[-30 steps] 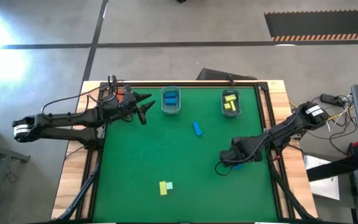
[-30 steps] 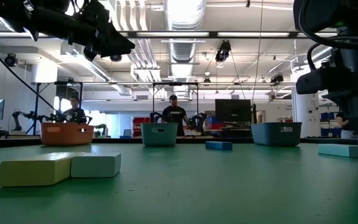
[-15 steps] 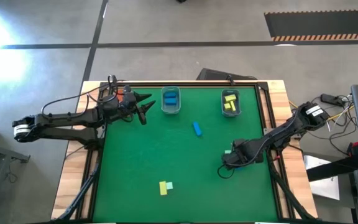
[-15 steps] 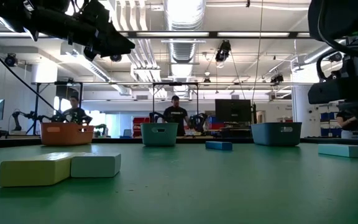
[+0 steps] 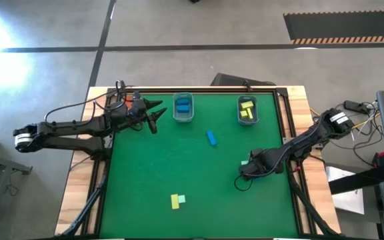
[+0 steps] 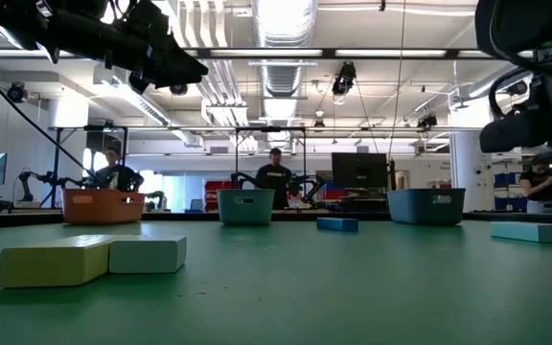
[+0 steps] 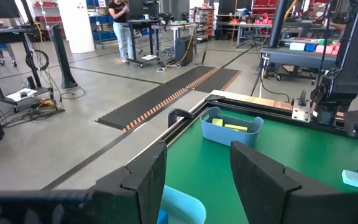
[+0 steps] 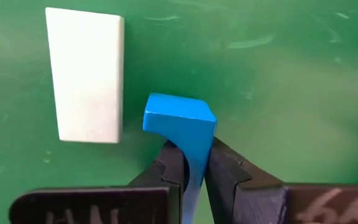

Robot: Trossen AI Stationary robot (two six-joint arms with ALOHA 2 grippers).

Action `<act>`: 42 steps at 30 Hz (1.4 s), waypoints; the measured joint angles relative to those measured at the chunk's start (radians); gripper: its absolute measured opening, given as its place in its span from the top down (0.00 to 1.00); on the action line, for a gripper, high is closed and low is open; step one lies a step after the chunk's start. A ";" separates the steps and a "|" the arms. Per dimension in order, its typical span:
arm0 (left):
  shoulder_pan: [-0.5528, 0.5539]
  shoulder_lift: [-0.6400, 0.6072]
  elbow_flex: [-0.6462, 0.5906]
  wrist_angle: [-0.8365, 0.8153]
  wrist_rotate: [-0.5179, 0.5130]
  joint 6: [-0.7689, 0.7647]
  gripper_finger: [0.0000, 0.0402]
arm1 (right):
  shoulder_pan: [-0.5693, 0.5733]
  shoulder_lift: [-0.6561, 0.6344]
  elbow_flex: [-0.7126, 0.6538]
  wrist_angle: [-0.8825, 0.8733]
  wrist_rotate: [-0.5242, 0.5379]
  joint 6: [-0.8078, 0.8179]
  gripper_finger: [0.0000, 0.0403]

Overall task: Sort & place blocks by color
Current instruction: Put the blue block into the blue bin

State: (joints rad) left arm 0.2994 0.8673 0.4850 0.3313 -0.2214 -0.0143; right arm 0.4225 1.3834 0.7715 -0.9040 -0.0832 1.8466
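Right gripper (image 8: 192, 163) fingers (image 8: 229, 171) tight on blue block (image 8: 180, 121)

open green mat (image 5: 179, 163) mid-table, lone blue block (image 5: 211, 138), bins (image 5: 183, 107) lining far edge

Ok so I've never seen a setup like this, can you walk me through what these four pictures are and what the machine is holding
It is a robot with two dark arms at a green table, sorting small blocks by colour. One picture looks straight down, one looks level across the tabletop into the room, and two come from cameras on the wrists. The right hand is shut on a blue block, just beside a pale mint block lying flat. The left hand waits open near the far left corner by an orange bin. One bin holds blue blocks, another bin yellow ones. A loose blue block lies mid-table, and a yellow block and a mint block touch near the front.
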 joint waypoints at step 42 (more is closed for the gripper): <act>0.000 0.000 0.000 0.035 0.000 0.004 0.60 | -0.631 0.236 0.193 1.270 0.528 -1.436 0.93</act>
State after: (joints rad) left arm 0.2996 0.8673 0.4854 0.3660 -0.2218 -0.0101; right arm -0.2086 1.6192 0.9650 0.3664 0.4446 0.4107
